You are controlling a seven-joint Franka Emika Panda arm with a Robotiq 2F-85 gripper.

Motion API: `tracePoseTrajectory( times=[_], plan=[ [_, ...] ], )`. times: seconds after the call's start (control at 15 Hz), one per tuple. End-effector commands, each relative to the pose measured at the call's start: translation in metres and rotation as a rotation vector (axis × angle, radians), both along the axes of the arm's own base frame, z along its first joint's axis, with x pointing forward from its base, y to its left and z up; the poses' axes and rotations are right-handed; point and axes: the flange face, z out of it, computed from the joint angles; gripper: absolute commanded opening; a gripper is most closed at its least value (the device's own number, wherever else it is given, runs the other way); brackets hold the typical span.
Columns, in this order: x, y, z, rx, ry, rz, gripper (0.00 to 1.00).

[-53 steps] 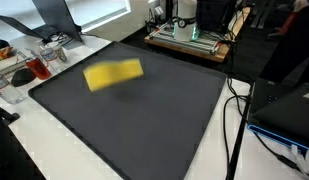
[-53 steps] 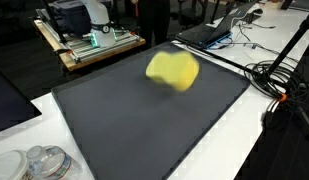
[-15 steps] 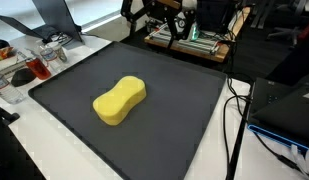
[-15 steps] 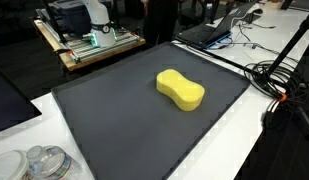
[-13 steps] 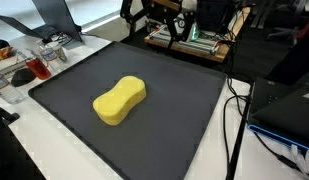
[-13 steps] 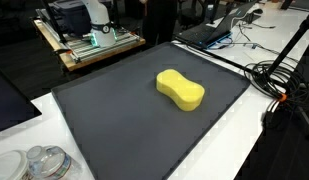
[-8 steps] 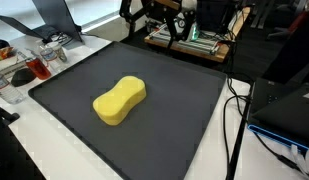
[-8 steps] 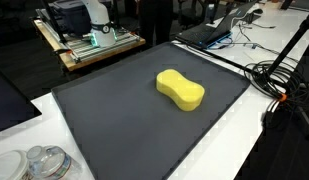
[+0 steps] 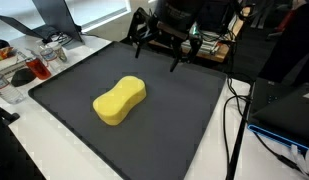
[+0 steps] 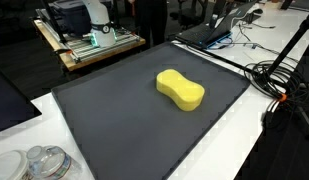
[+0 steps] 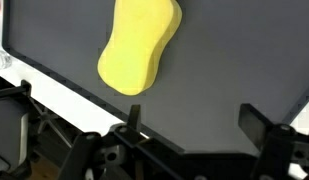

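Note:
A yellow peanut-shaped sponge (image 9: 119, 101) (image 10: 180, 89) lies flat near the middle of a dark grey mat (image 9: 189, 125) (image 10: 114, 125). My gripper (image 9: 156, 58) hangs above the mat's far edge, well away from the sponge, fingers spread. In the wrist view the sponge (image 11: 140, 45) lies at the top centre. The gripper (image 11: 194, 122) stands open below it with only bare mat (image 11: 229, 60) between its two dark fingers (image 11: 256, 125). Nothing is held or touched.
Glasses stand on the white table beside the mat. Cables (image 9: 234, 110) (image 10: 279, 80) run along its other side. A laptop (image 10: 209, 30) and a machine on a wooden cart (image 10: 89, 35) sit behind. Lidded jars (image 10: 39, 160) stand near one corner.
The sponge, a blur over the mat in the oldest frames, now lies still. In the last half second my gripper has come forward and down over the mat's far edge.

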Motion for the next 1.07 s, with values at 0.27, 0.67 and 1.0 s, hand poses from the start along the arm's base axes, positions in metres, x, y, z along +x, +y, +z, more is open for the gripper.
tracePoseTrajectory(
  times=[0.27,0.67,1.0],
  plan=[
    [0.048,0.014,-0.057,-0.098,0.092,0.02,1.0],
    [0.035,0.021,-0.114,-0.102,0.171,0.097,1.0],
    [0.009,0.017,-0.114,-0.092,0.186,0.122,1.0]
  ],
)
